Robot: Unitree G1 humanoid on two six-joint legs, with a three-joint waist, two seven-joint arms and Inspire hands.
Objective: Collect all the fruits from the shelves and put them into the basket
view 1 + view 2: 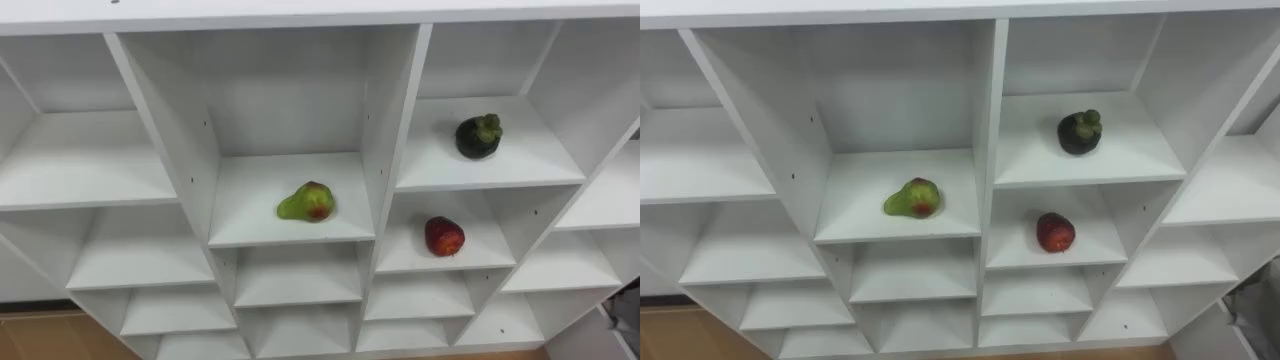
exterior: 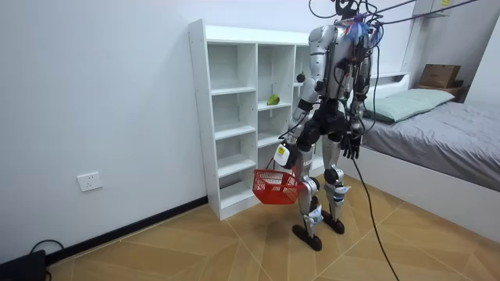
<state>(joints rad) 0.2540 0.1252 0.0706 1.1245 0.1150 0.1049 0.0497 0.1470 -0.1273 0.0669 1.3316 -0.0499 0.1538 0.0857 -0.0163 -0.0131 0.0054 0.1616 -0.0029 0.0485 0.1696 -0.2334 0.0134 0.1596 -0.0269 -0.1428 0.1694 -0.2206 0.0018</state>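
A green pear with a red blush (image 1: 306,203) lies in the middle compartment of the white closet (image 1: 290,228). To its right and higher, a dark mangosteen (image 1: 479,137) sits on its own shelf. A red apple (image 1: 444,237) rests in the compartment just below the mangosteen. In the room view I stand facing the closet (image 2: 234,117). My left hand (image 2: 285,154) hangs low, shut on the handle of a red basket (image 2: 276,186). My right hand (image 2: 351,146) hangs at my side with relaxed fingers, holding nothing.
Several other closet compartments hold nothing. A bed (image 2: 445,136) with a pillow stands to my right at the room view's right, with a cardboard box (image 2: 439,76) beyond it. The floor is wooden parquet and a wall socket (image 2: 90,182) sits low on the wall.
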